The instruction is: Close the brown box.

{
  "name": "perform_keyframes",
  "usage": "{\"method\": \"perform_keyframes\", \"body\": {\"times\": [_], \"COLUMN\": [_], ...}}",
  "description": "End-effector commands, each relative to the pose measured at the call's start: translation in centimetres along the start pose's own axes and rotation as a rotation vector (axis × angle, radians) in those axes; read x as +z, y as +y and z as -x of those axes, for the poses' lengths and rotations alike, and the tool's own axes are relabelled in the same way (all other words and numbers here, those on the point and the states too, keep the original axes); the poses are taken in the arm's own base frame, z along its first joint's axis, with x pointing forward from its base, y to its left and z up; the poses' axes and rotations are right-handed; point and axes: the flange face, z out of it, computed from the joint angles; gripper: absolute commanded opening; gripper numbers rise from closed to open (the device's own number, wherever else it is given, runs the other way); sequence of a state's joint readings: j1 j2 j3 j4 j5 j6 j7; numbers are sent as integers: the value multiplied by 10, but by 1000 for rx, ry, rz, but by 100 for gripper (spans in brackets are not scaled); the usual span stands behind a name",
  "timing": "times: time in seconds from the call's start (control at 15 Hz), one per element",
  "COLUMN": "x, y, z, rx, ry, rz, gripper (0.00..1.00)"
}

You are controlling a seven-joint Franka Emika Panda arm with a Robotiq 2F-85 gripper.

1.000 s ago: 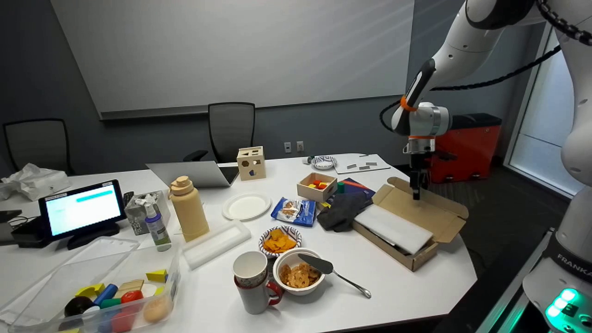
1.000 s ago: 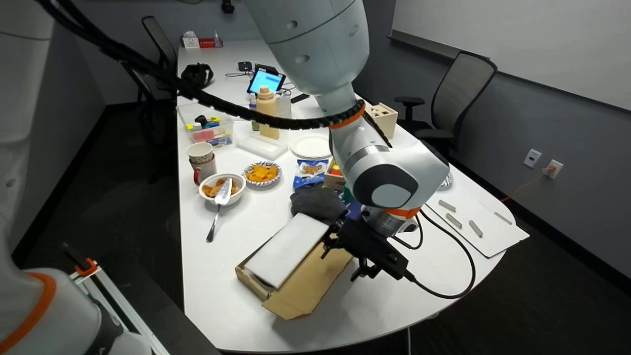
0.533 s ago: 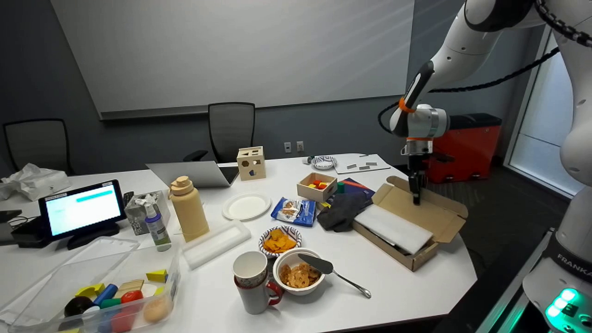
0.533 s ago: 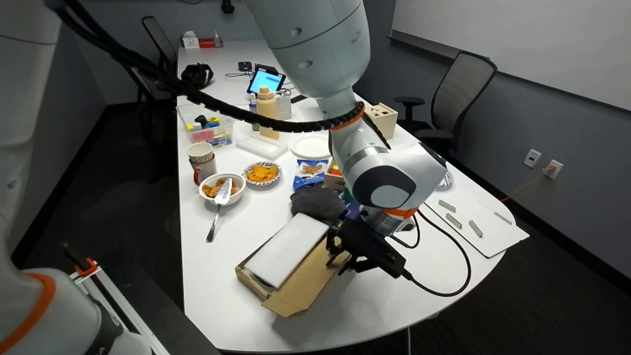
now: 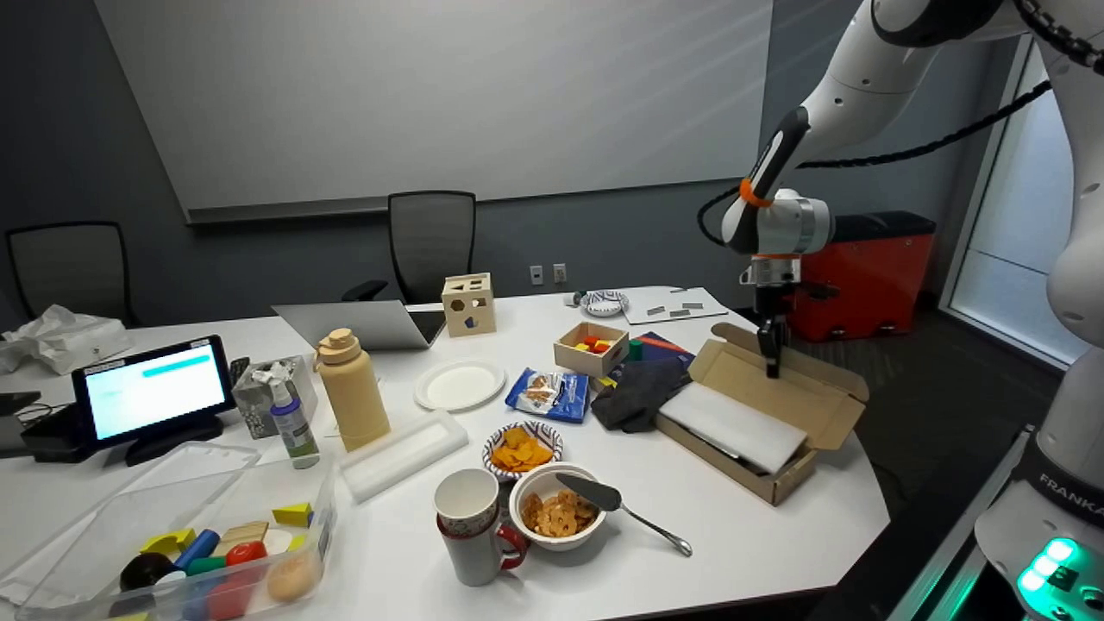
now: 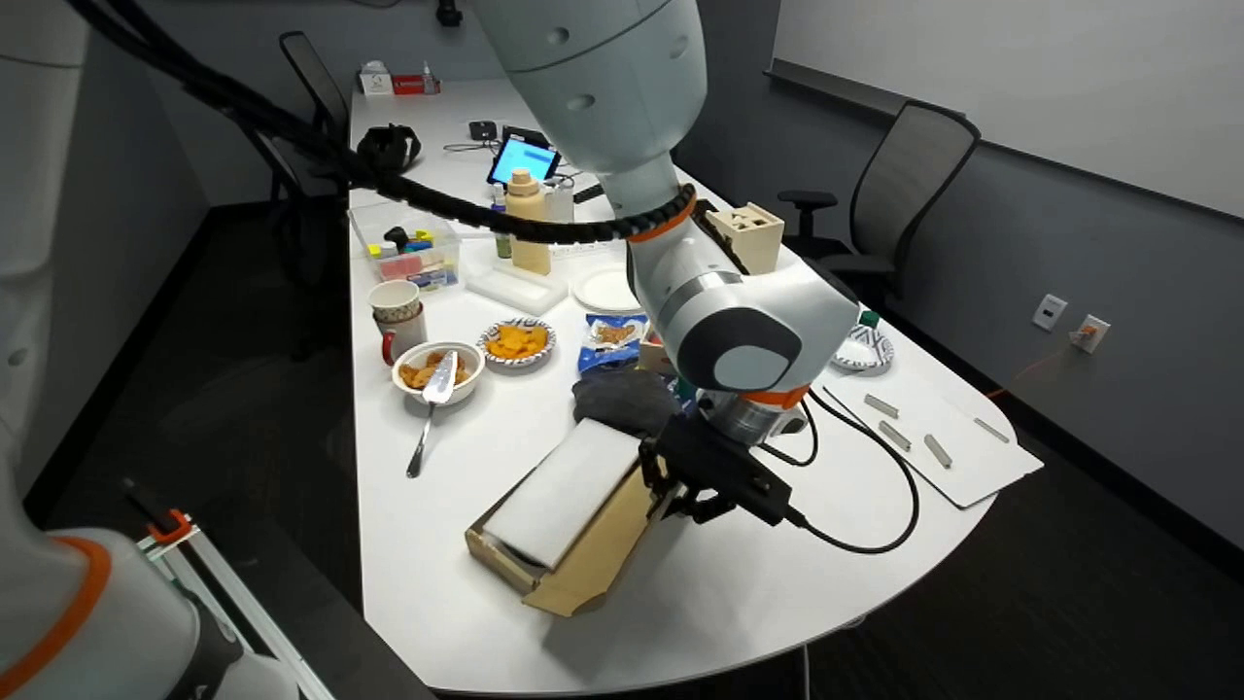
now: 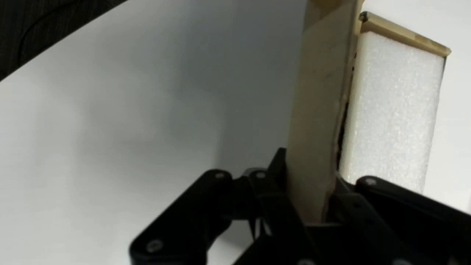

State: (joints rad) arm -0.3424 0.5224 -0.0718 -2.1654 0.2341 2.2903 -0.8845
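The brown box [image 5: 792, 483] sits near the table's rounded end in both exterior views, with its lid [image 5: 815, 398] swung up and leaning outward. A white foam slab [image 6: 564, 496] fills the box. At the lid's far edge my gripper [image 5: 773, 366] points downward. In the wrist view the gripper [image 7: 311, 180] is shut on the lid [image 7: 323, 92], one finger on each side of the cardboard. The foam slab [image 7: 397, 106] shows right of the lid there. Part of the lid is hidden behind my gripper [image 6: 664, 494] in an exterior view.
A dark cloth [image 5: 638, 395] touches the box's far end, near a blue flat item [image 5: 668, 347] and an open wooden box of blocks [image 5: 592, 349]. A bowl with a cake server [image 5: 556, 507] stands before it. The table edge [image 6: 826, 627] curves close behind the lid.
My fingers have come together on the lid's edge. The gripper has shifted slightly toward the box, and the lid has tipped up a little with it.
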Motion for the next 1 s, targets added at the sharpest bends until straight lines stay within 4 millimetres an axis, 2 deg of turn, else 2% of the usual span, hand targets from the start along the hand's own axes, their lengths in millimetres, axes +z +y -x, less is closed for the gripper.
{"method": "perform_keyframes", "body": {"times": [0.0, 0.33, 0.93], "x": [-5, 5, 20], "y": [-31, -69, -132], "z": [8, 14, 33], "rx": [-22, -47, -102], "ry": [-6, -45, -78], "rz": [118, 320, 535], "gripper": [2, 2, 2]}}
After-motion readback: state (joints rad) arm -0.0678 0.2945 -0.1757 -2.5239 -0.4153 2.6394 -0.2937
